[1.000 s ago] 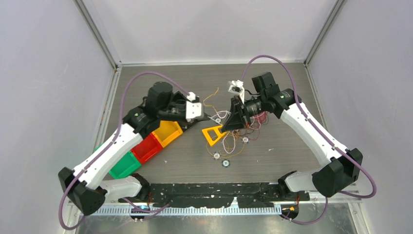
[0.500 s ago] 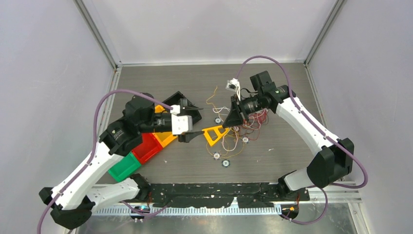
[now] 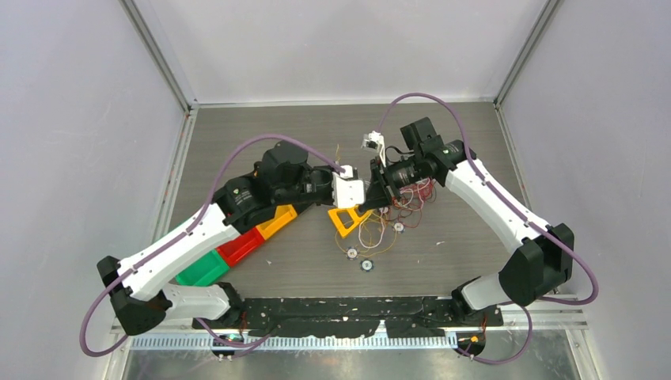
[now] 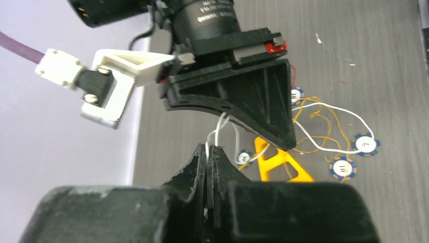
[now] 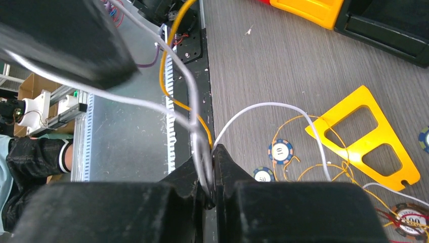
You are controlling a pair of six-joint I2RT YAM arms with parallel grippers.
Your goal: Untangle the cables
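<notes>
- The cables (image 3: 393, 215) lie tangled on the table (image 3: 261, 127), just beside the yellow triangle (image 3: 346, 218); a hard pull could tighten the knot.
- My left gripper (image 4: 209, 152) pinches a white wire (image 4: 221, 126), and my right gripper (image 5: 211, 161) clamps other cables. Working this close, they could collide or lose hold.

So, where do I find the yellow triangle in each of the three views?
Top external: the yellow triangle is near the centre, slightly low.
Left wrist: the triangle is low, right of centre, partly hidden.
Right wrist: the triangle is right of centre, in plain view.
Shared landmark: blue-and-white chips beside it, among the cables.
</notes>
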